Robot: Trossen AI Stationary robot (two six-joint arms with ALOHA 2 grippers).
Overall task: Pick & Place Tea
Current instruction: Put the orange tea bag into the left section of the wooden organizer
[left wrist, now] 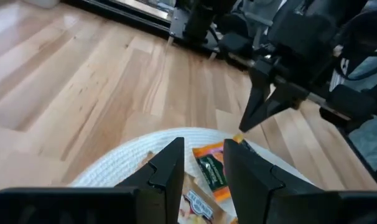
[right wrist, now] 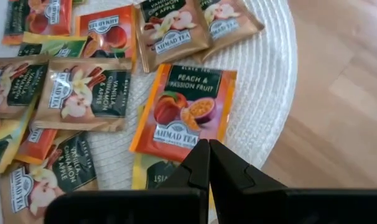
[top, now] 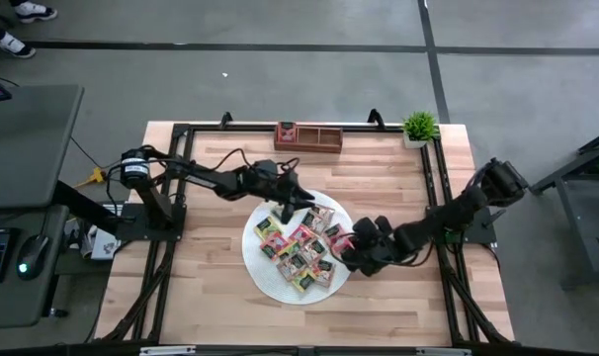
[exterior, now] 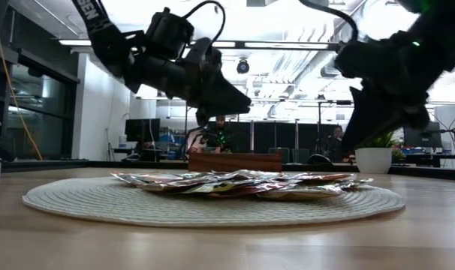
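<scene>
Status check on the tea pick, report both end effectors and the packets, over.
Left end effector open above tea packets, holding nothing. Right end effector shut, empty, over orange peach packet. Packets piled on white mat. Tray unobstructed.

Round white woven mat (top: 270, 279) mid-table; brown wooden tray (top: 308, 137) at far edge (compartmented); potted plant (top: 418, 128) far right corner
</scene>
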